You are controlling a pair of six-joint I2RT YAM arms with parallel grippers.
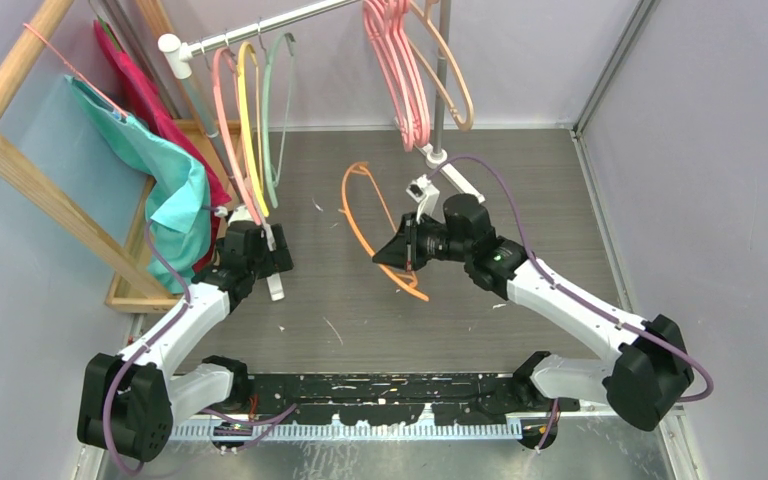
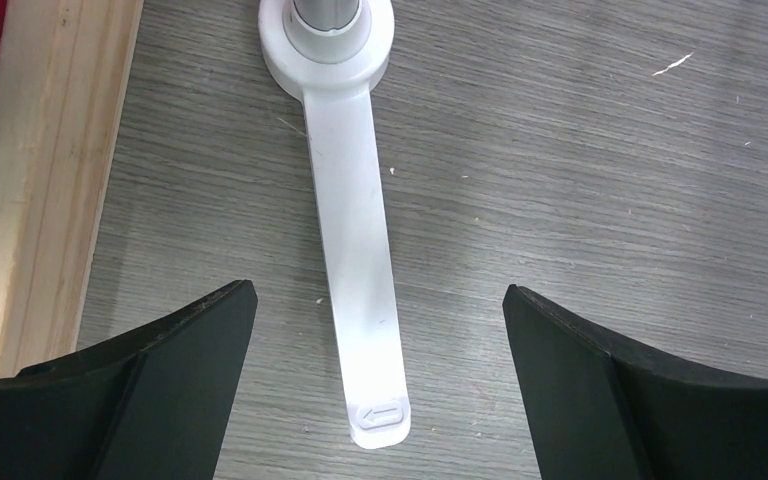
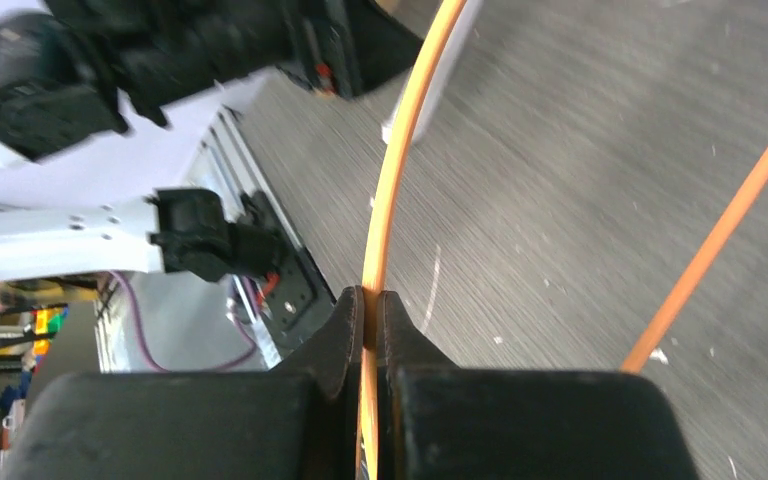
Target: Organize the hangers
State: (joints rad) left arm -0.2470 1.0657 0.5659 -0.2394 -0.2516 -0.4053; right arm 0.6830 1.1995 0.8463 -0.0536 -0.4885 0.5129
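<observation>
My right gripper [image 1: 384,258] [image 3: 370,300] is shut on a thin orange hanger [image 1: 354,215] [image 3: 397,180], gripping its wire and holding it tilted over the grey floor. Thin pink [image 1: 224,120], yellow [image 1: 250,120] and grey-green [image 1: 284,100] hangers hang near the rail's white-capped left end [image 1: 170,45]. Thick pink hangers [image 1: 400,80] and a beige one [image 1: 452,85] hang further right. My left gripper [image 1: 265,255] [image 2: 380,380] is open, with nothing between its fingers, low over the rack's white foot [image 2: 360,250].
A wooden frame [image 1: 20,165] leans at the left, with teal cloth [image 1: 175,185] and red cloth [image 1: 150,100] draped on it. The rack's upright pole [image 1: 442,70] stands behind the right gripper. Grey walls close in the left and right sides.
</observation>
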